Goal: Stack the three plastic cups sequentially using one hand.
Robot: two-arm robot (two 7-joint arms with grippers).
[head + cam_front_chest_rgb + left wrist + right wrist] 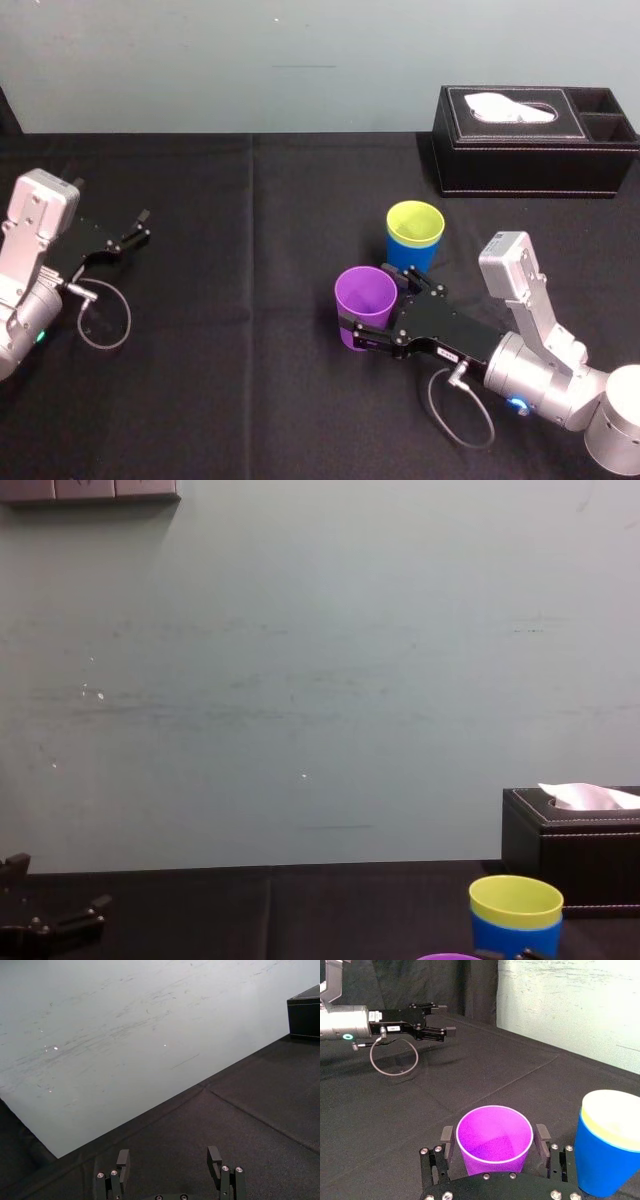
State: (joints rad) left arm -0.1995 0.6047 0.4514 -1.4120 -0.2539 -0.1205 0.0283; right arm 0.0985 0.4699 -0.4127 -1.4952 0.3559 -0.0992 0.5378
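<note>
My right gripper (372, 303) had its jaws open around the purple cup (493, 1150) so one arm could carry it. That cup stood a bit farther from the tissue box (530, 150) than the blue cup (412, 255), which held the yellow-green cup (415, 222) inside. My left gripper (168, 1157) lay far from the box with its jaws wide, because I did not need it.

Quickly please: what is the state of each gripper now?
Left gripper: open, holding nothing.
Right gripper: around the purple cup; open, not yet grasping it.
</note>
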